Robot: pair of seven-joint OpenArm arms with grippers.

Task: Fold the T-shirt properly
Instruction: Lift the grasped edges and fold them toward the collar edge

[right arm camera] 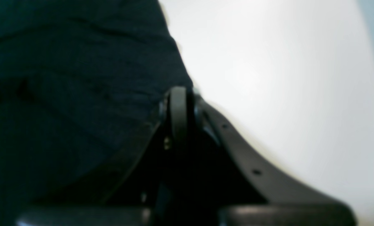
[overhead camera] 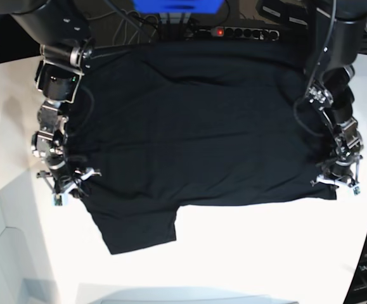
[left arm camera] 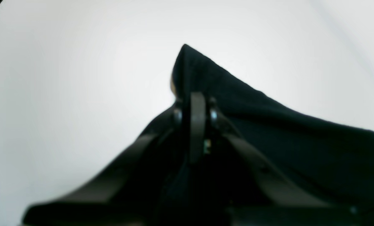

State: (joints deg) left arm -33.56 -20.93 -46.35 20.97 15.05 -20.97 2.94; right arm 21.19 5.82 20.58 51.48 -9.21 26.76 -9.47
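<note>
Behind T-shirt (overhead camera: 196, 126), power strip (overhead camera: 234, 31), cables (overhead camera: 132, 22)

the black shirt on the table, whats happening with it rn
A two-armed robot is folding a black T-shirt spread on a white table. The left gripper is shut on a pinch of the shirt's edge at one side, and the right gripper is shut on the cloth at the opposite side. The shirt lies mostly flat, with one sleeve sticking out at the near edge. No fold is visible yet.
</note>
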